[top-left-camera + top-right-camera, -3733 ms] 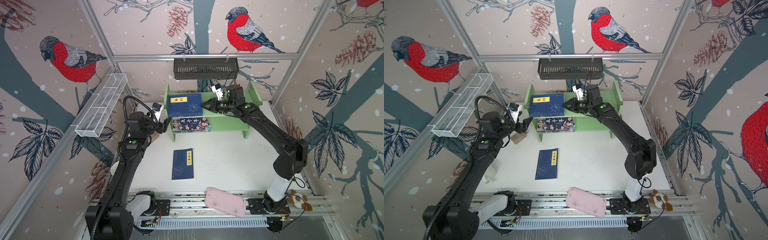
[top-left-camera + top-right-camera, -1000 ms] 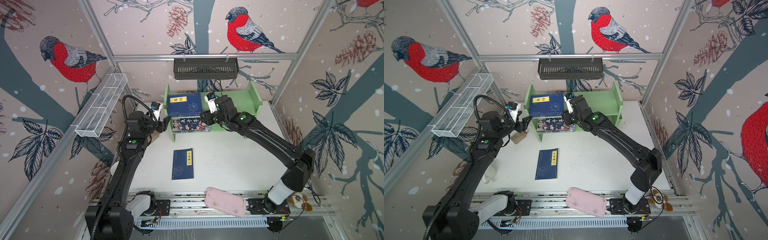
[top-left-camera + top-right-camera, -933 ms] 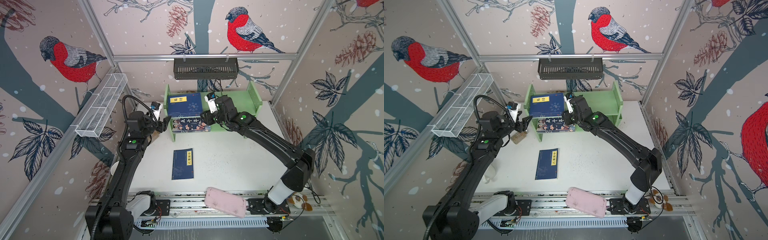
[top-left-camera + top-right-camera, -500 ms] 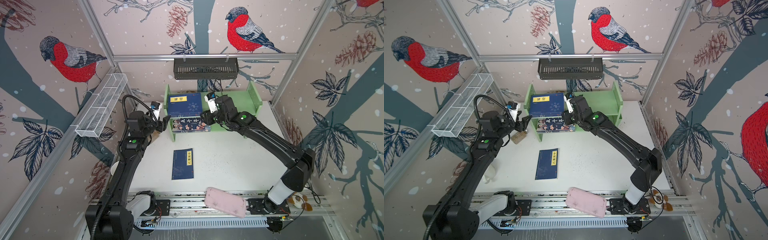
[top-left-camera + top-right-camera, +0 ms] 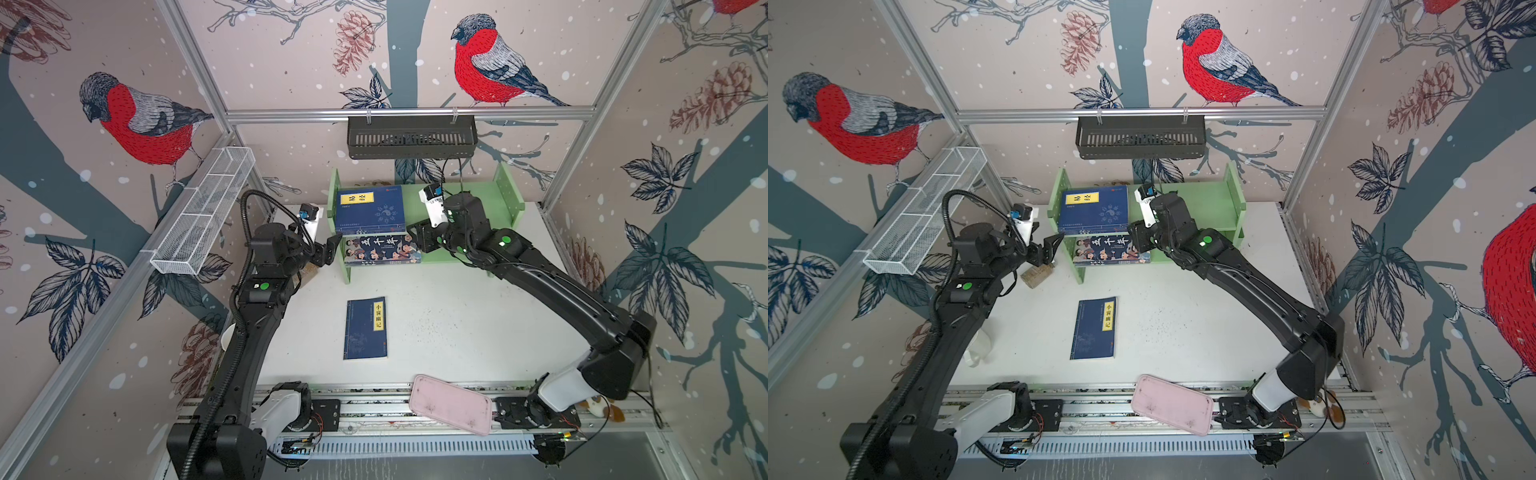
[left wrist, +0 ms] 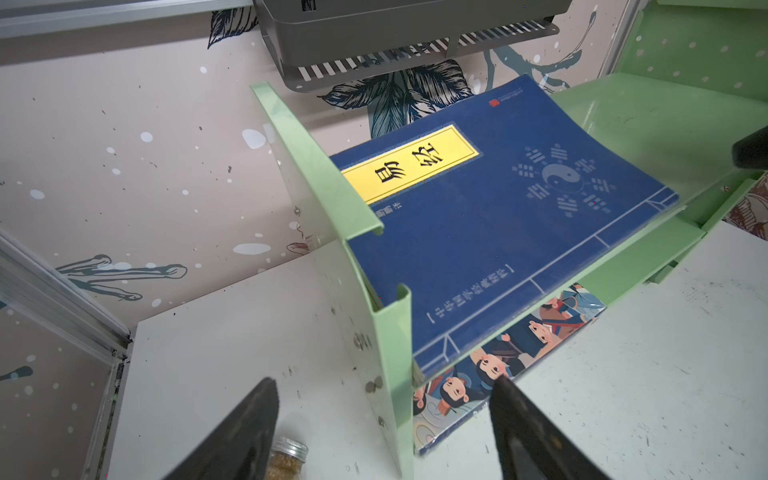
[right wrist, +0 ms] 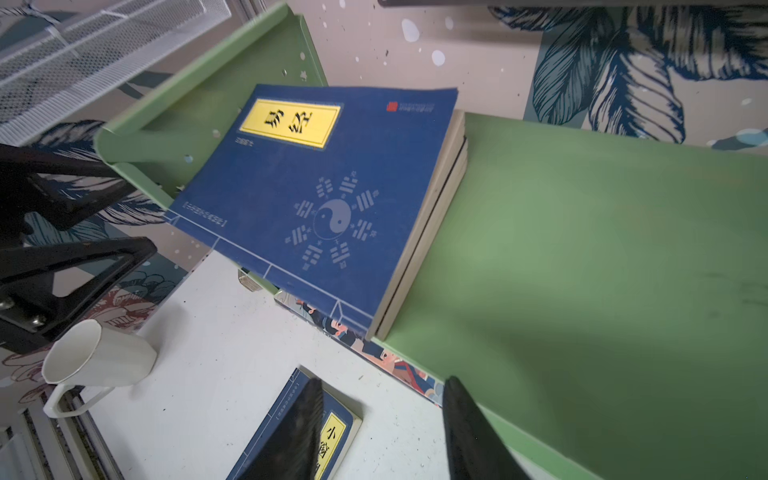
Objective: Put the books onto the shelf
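The light green shelf (image 5: pixel 469 199) (image 5: pixel 1208 203) stands at the back of the table. A stack of navy books (image 5: pixel 370 210) (image 6: pixel 478 216) (image 7: pixel 316 199) lies on its top tier, at the left end. The cartoon book (image 5: pixel 382 248) (image 6: pixel 498 361) lies on the lower tier beneath them. Another navy book (image 5: pixel 365 328) (image 7: pixel 336 436) lies flat on the table. My left gripper (image 5: pixel 330 249) (image 6: pixel 384 380) is open, its jaws beside the shelf's left side panel (image 6: pixel 316 174). My right gripper (image 5: pixel 419 239) (image 7: pixel 383 381) is open and empty at the cartoon book's right end.
A white mug (image 7: pixel 95 357) (image 5: pixel 978 347) and a small jar (image 6: pixel 286 457) (image 5: pixel 1038 276) stand by the left arm. A pink tray (image 5: pixel 451 405) rests on the front rail. A black wall basket (image 5: pixel 411 137) hangs above the shelf; a white wire basket (image 5: pixel 203 216) hangs left.
My right gripper turned and shifted a little at about the same height, and is moving now. My left gripper's jaws have spread wider beside the side panel.
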You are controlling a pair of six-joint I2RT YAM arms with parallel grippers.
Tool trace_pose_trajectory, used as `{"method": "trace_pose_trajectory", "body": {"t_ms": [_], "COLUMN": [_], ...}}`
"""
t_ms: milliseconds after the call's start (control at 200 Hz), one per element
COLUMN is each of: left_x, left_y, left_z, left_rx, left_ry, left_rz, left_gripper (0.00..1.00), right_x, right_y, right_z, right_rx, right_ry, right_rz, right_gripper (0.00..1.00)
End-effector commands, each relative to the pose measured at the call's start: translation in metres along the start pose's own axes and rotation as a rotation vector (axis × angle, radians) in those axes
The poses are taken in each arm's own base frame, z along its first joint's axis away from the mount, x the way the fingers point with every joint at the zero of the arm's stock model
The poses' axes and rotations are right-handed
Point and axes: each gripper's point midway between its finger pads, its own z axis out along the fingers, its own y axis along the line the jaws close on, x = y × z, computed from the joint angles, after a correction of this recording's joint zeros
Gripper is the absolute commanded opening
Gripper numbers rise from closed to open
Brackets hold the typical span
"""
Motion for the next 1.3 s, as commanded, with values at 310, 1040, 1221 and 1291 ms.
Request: {"method": "trace_pose_trajectory", "body": {"t_ms": [310,1040,1221,1291], "left_x": [0.039,0.217,0.245,0.256], "left_y": [-0.045,-0.064,-0.068,-0.072], "left_z": [-0.043,-0.019,-0.009,-0.006], "left_rx": [0.116,0.045,0.049,0.065], "left_ry": [0.169,0.455,0.532,0.579], "left_rz": [-0.347,-0.959,-0.992,-1.015], "left_gripper": [0.85,0.88,0.87,0.86], "right_x": [0.040,0.214,0.248,0.260], "right_y": [0.016,0.052,0.048,0.046], "right_z": [-0.086,-0.018,0.010,0.019], "right_rx": [-0.183,-0.342,-0.279,-0.264], "right_ry": [-0.196,0.200,0.329,0.364], "right_rz": [0.135,0.403,0.449,0.471], "right_gripper": [0.51,0.52,0.52,0.51]}}
